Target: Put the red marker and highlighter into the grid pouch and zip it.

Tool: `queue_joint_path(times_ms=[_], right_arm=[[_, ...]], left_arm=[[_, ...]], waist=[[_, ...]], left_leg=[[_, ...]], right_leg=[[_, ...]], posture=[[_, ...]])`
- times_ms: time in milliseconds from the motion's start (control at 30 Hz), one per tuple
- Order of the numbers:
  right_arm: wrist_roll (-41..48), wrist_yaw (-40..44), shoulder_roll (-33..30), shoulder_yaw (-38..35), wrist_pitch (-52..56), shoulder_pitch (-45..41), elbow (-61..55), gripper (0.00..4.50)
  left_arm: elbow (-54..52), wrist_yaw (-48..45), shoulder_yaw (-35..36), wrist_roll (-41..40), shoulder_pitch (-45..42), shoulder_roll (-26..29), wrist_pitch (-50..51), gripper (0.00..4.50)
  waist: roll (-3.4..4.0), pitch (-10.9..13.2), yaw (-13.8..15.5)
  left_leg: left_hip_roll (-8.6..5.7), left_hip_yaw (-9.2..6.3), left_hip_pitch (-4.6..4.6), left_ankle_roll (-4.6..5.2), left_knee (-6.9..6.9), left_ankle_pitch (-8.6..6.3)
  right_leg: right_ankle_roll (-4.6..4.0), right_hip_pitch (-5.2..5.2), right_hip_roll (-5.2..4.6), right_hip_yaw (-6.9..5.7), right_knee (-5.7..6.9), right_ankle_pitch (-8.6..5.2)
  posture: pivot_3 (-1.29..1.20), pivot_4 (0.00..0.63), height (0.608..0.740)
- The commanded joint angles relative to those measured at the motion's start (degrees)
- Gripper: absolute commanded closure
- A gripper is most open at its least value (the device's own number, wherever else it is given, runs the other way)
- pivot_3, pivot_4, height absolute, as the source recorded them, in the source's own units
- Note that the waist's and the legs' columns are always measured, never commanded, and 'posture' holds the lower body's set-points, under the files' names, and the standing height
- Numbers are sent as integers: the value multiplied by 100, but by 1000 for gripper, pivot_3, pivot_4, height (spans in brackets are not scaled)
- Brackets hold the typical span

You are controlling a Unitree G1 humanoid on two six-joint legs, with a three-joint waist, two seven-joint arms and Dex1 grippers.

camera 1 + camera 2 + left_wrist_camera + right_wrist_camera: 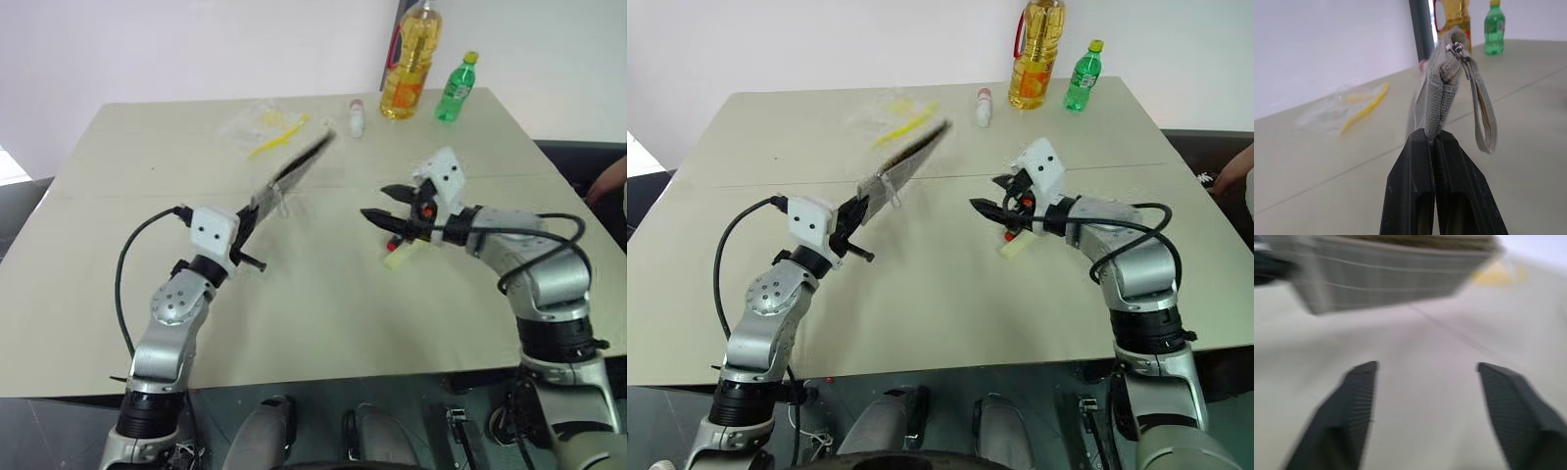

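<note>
The grid pouch (pixel 1437 93) is grey with thin white grid lines and a grey strap. The highlighter (pixel 396 257) is pale yellow. The surface (pixel 323 313) is plain beige. Both tools' fingers (pixel 1352 401) are black. One bottle (pixel 456 88) is green, another (pixel 409 64) golden yellow.

A wide beige table (pixel 323 323) filled most of the room in view, with a faint seam running across its top. Behind it stood a plain white wall (pixel 176 49), evenly lit. A dark vertical strip (pixel 1421 29) stood against that wall by the table's far edge. Dark floor (pixel 20 211) showed past the table's left side.
</note>
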Motion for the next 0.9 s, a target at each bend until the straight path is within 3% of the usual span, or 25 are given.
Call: queue_joint_path(times_ms=[33, 267, 733, 833, 900], right_arm=[[-578, -799, 156, 231, 78, -193, 393, 52], [-1120, -1913, 625, 225, 433, -560, 1156, 52], [-844, -2394, 1031, -467, 1752, -567, 1045, 52], [-852, -2410, 1070, -447, 1721, -588, 1097, 874], [-847, -2397, 1085, -430, 1724, -602, 1174, 1846]], left_arm=[[16, -35, 11, 29, -30, 12, -284, 4500], [105, -227, -138, 78, 200, 61, -469, 4500], [-38, -380, -288, 75, 335, -8, -494, 4500], [-30, -393, -312, 73, 322, -22, -492, 4500], [-29, -397, -328, 74, 309, -32, -488, 4500]], waist=[[0, 0, 1], [1, 0, -5], [3, -2, -7], [3, -2, -9], [3, -2, -13]], left_leg=[[0, 0, -4, 0, 0, 0], [-1, 1, -7, -7, -4, 4], [-1, 1, -6, -6, -4, 4], [0, 0, -5, -6, -4, 4], [0, 0, -5, -6, -4, 4]], right_leg=[[0, -4, 0, 0, 0, 0], [0, -10, 1, 3, 1, 1], [0, -9, 3, 4, 2, 3], [0, -9, 3, 4, 2, 3], [0, -9, 4, 4, 2, 3]], posture=[[0, 150, 740], [0, 150, 740], [0, 150, 740], [0, 150, 740], [0, 150, 740]])
